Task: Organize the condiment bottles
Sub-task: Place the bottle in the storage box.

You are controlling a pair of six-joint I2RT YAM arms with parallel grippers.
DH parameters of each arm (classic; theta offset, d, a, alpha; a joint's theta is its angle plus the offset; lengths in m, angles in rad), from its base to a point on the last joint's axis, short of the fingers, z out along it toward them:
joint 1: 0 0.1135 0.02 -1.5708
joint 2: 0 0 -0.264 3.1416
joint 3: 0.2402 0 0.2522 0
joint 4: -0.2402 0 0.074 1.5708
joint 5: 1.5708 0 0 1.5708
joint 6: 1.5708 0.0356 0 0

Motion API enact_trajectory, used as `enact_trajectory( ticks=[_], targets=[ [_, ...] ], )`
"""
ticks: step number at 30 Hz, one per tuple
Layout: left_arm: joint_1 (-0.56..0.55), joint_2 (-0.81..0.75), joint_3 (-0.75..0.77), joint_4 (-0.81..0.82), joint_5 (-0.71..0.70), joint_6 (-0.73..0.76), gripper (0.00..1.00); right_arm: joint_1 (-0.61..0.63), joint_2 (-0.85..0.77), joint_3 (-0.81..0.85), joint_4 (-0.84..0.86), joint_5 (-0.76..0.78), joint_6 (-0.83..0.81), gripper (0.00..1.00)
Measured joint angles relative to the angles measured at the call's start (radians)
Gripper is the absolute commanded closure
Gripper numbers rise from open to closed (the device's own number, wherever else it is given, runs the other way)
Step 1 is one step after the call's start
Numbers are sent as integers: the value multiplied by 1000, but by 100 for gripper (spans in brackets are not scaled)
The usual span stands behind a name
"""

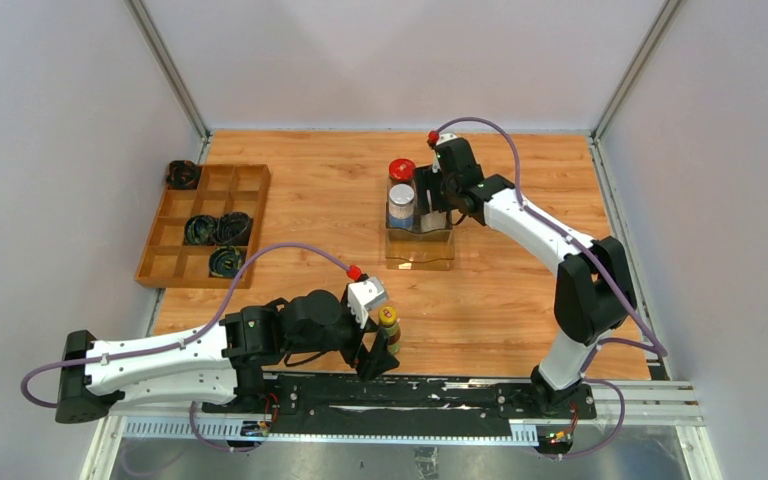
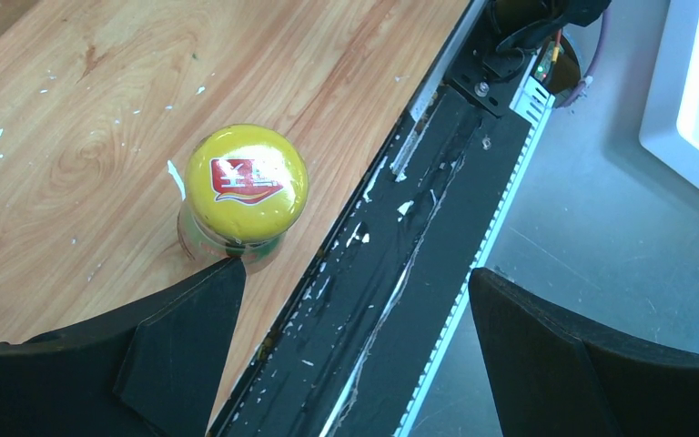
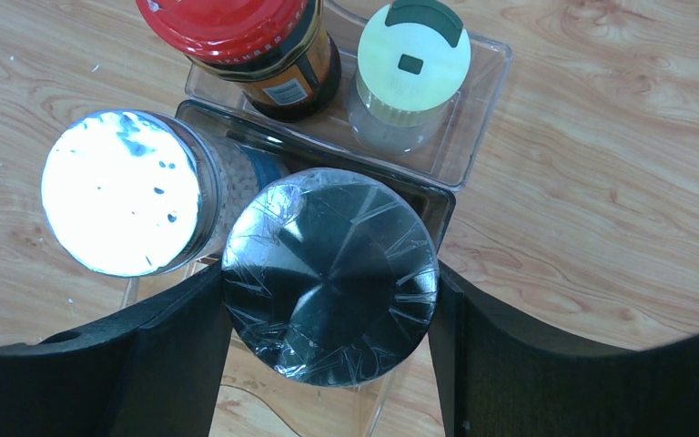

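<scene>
My right gripper (image 3: pixel 329 271) is shut on the black-capped jar (image 3: pixel 328 291), one finger against each side of its cap, over the clear organizer tray (image 3: pixel 484 116). A silver-lidded jar (image 3: pixel 120 191) stands close on the left. In the tray's far part are the red-lidded dark jar (image 3: pixel 237 27) and the green-capped shaker (image 3: pixel 413 55). In the top view the right gripper (image 1: pixel 437 207) sits over the tray (image 1: pixel 420 262). My left gripper (image 2: pixel 355 273) is open near the table's front edge. The yellow-capped bottle (image 2: pixel 247 179) stands just beyond its left fingertip (image 2: pixel 202 309), outside the jaws.
A wooden compartment tray (image 1: pixel 175 262) at the far left holds black coiled bundles (image 1: pixel 218 230); another bundle (image 1: pixel 182 175) lies by its back corner. The black base rail (image 2: pixel 391 300) runs along the table's near edge beside the yellow-capped bottle (image 1: pixel 389 325).
</scene>
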Motion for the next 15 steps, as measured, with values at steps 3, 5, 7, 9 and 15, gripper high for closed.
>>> enact_trajectory(
  ticks=[3, 5, 7, 9, 15],
  targets=[
    [2, 0, 0, 1, 0, 0, 0, 0, 0, -14, 31, 1, 0, 42],
    [2, 0, 0, 1, 0, 0, 0, 0, -2, -22, 47, 0, 1, 42],
    [2, 0, 0, 1, 0, 0, 0, 0, -3, -30, 61, 0, 1, 40],
    [3, 0, 0, 1, 0, -1, 0, 0, -6, -37, 70, 0, 1, 37],
    [3, -7, 0, 1, 7, -10, 0, 0, -17, -52, 79, 1, 6, 26]
  ],
)
